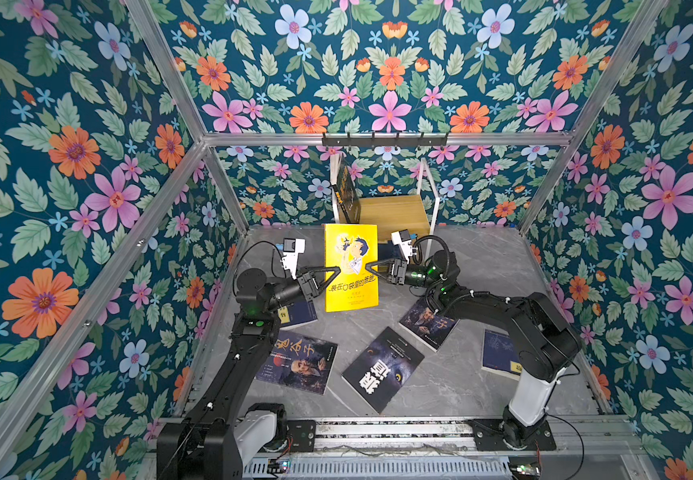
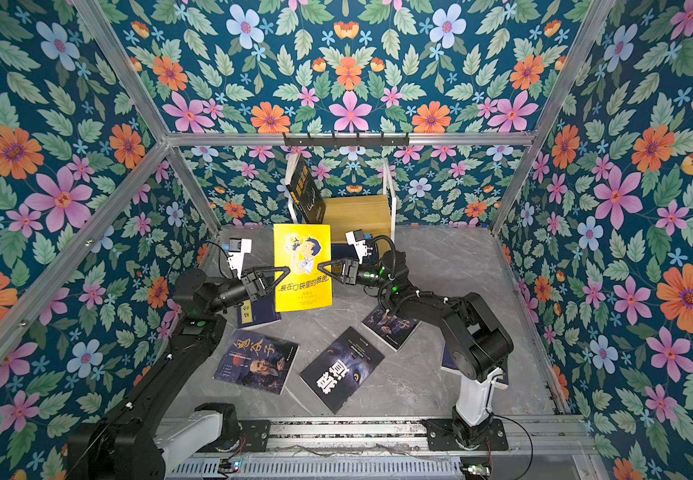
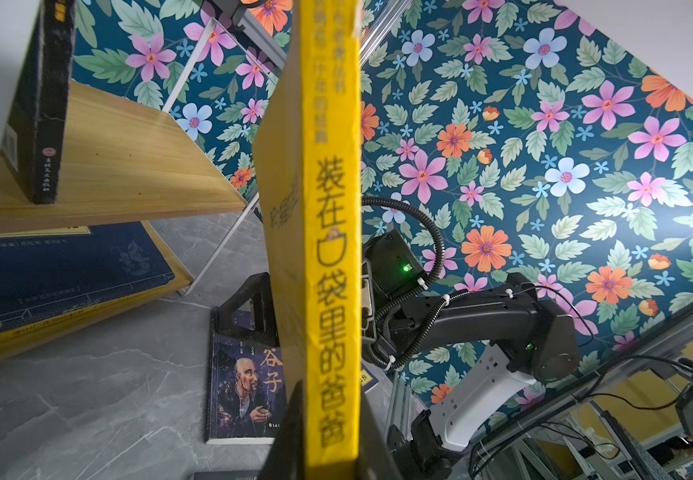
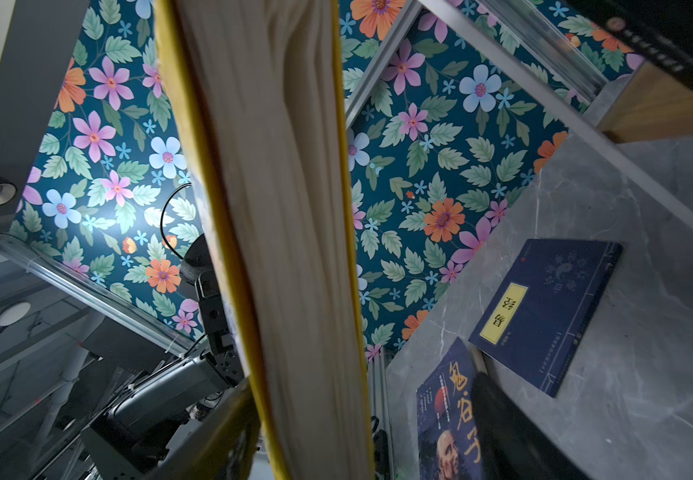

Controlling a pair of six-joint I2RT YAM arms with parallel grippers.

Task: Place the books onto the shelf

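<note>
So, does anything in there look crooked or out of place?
Mostly the mess: books lie scattered at all angles on the table. On the shelf, the black book seems to lean sideways rather than stand straight.

I can't read the upper spine lettering on the yellow book (image 3: 330, 257): it blurs out in the left wrist view, and the book hides most of the right gripper (image 1: 372, 270) there. In the right wrist view its smeared page edge screens the left gripper (image 1: 335, 274). In both top views the left arm covers much of a navy book (image 1: 300, 312), and the right arm covers part of a second navy book (image 1: 498, 353). The left wrist picture's edge cuts off the black book (image 3: 51, 124).
</note>
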